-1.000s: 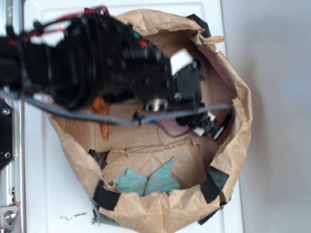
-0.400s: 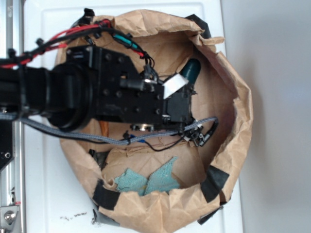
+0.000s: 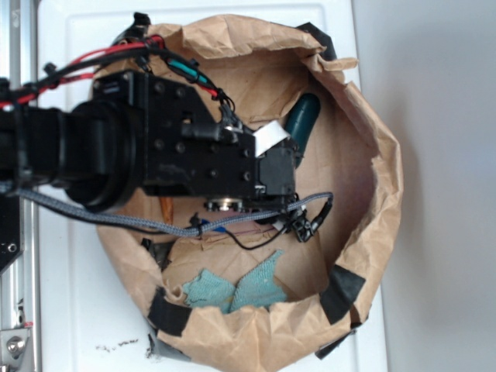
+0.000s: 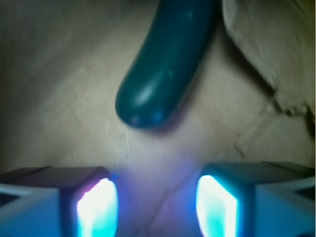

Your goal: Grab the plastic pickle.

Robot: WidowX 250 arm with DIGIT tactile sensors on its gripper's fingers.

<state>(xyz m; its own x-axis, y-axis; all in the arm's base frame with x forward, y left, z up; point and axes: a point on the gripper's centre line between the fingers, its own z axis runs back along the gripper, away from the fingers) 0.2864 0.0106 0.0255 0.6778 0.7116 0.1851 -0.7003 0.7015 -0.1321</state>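
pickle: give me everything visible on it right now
The plastic pickle is a smooth, glossy dark green oblong with a rounded end and a slight curve. It lies flat on the brown paper floor of the paper bag, close to the bag's wall. In the exterior view the arm hides its lower part. The gripper is open, its fingers short of the pickle's near end, not touching it.

The work surface is a white panel [image 3: 70, 310] with small dark marks near its lower edge. A metal rail [image 3: 17, 325] with bolt heads runs along the panel's left side. To the right of the panel lies a plain grey surface [image 3: 442, 186], evenly lit. A crumpled brown paper enclosure [image 3: 380, 194] rests on the panel, its walls patched with black tape [image 3: 341, 291]. Lighting is diffuse, with soft shadows.
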